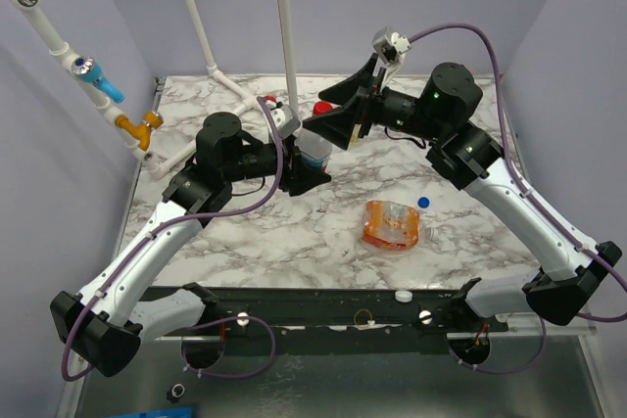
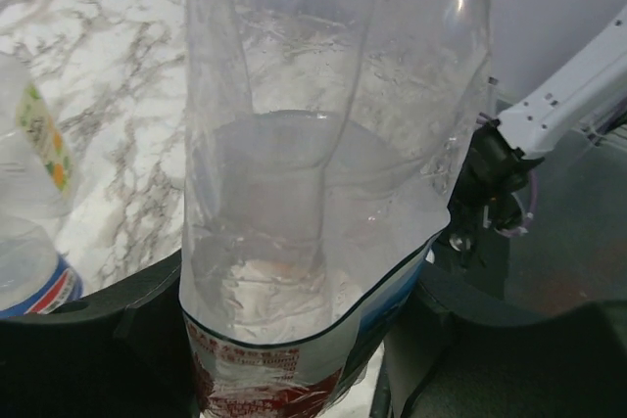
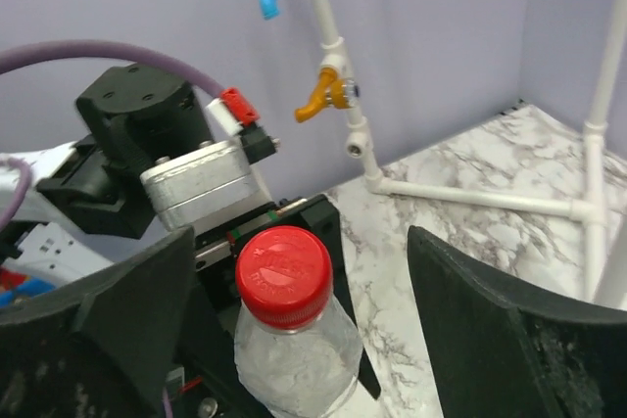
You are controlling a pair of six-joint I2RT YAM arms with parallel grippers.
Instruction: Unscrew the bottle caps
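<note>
My left gripper (image 1: pixel 306 165) (image 2: pixel 294 340) is shut on the body of a clear bottle (image 2: pixel 323 144) with a red, white and blue label and holds it upright over the table. The bottle's red cap (image 1: pixel 321 108) (image 3: pixel 284 276) is on its neck. My right gripper (image 1: pixel 329 115) (image 3: pixel 299 237) is open, one finger on each side of the red cap with gaps on both sides. An orange-label bottle (image 1: pixel 392 225) lies on its side in the middle of the table. A loose blue cap (image 1: pixel 423 202) lies beside it.
Two more bottles stand behind the held one, one with a yellow-green label (image 2: pixel 39 134), one with a blue and red label (image 2: pixel 29 281). A white cap (image 1: pixel 403 295) lies on the front rail. White pipes (image 1: pixel 284 26) with blue and orange valves stand at the back left.
</note>
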